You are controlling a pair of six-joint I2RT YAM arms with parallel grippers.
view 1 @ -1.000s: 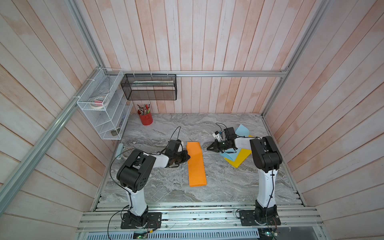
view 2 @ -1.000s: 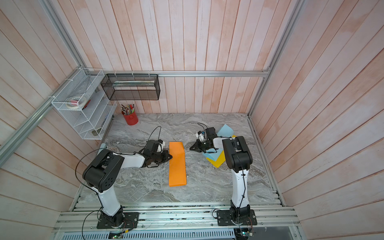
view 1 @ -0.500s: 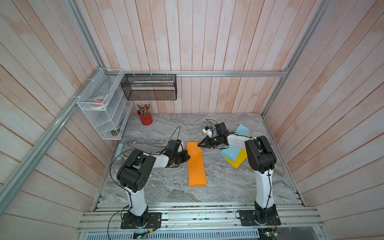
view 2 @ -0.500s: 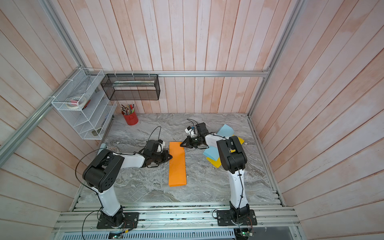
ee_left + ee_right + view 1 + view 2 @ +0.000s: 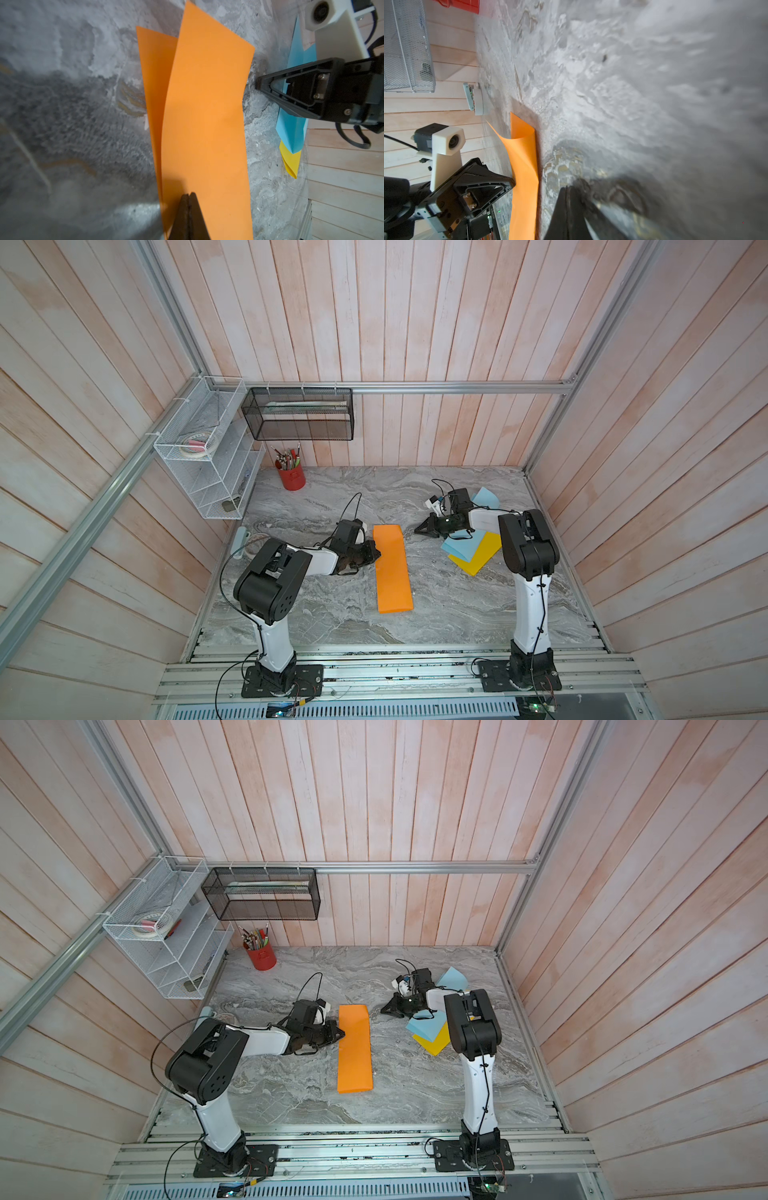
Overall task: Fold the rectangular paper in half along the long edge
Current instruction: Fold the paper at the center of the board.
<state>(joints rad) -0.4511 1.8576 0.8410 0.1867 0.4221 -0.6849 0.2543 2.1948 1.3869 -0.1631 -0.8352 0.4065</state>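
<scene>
orange paper (image 5: pixel 392 568): already doubled over into a long narrow strip. It lies about mid marble tabletop (image 5: pixel 332 614), running lengthwise away from the arm bases.
layers: not sitting flat. In the left wrist view (image 5: pixel 207 124) the top layer bows up and sits skewed, so a sliver of the bottom layer peeks out. In the right wrist view (image 5: pixel 525 176) the far end curls open like a little loop.
left gripper (image 5: pixel 376 554): jaws pressed together, tip right on the paper's long edge on the left arm's side, a bit toward the far end. Can't see anything pinched between the jaws (image 5: pixel 188 199).
right gripper (image 5: pixel 417 531): closed too, holding nothing. It's down low by the paper's far corner on the right arm's side, close but with a gap (image 5: pixel 258 83).
blue sheet (image 5: pixel 463 545): off to the right-arm side of the orange paper, past the right gripper. It overlaps a yellow sheet (image 5: pixel 478 558).
red pen cup (image 5: pixel 291 479): well beyond the paper's far end, over on the left arm's side, stuffed with pens.
white wire shelf (image 5: pixel 208 464): further out than the cup the same way, up on the wall.
black mesh basket (image 5: pixel 299 414): on the back wall, above the cup.
</scene>
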